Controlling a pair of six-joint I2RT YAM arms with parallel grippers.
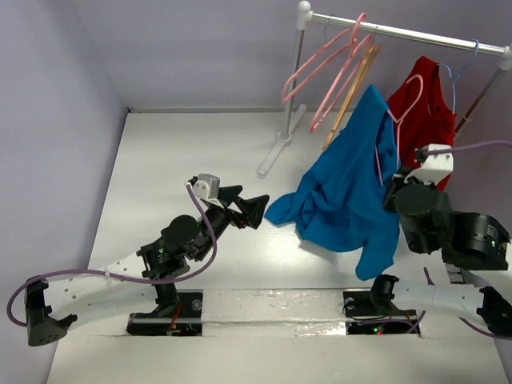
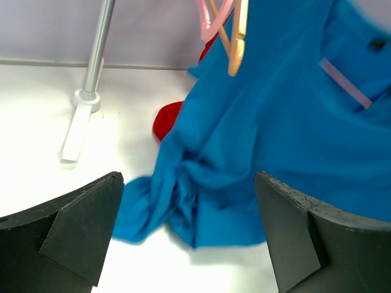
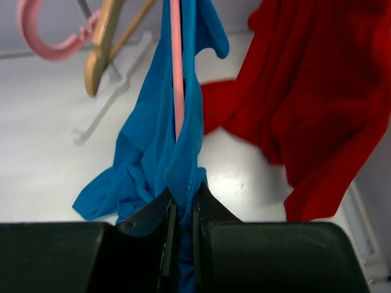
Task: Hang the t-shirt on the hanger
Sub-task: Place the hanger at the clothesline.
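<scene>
The bright blue t-shirt (image 1: 348, 188) hangs bunched at mid-right, and its lower corner trails onto the white table. A thin pale pink hanger (image 1: 378, 164) runs down inside its folds and shows as a pink bar (image 3: 176, 73) in the right wrist view. My right gripper (image 3: 181, 204) is shut on a ribbed edge of the t-shirt (image 3: 153, 152), just below where the bar vanishes into the cloth. In the top view that gripper (image 1: 398, 192) sits at the shirt's right side. My left gripper (image 1: 250, 206) is open, just left of the shirt's low corner (image 2: 183, 207), with nothing between its fingers.
A metal rack (image 1: 400, 32) crosses the back right, with its foot (image 1: 276, 148) on the table. On it hang spare pink hangers (image 1: 320, 72), a tan wooden hanger (image 1: 352, 96) and a red garment (image 1: 424, 120) on a pale blue hanger (image 1: 464, 68). Walls close in on the left and back.
</scene>
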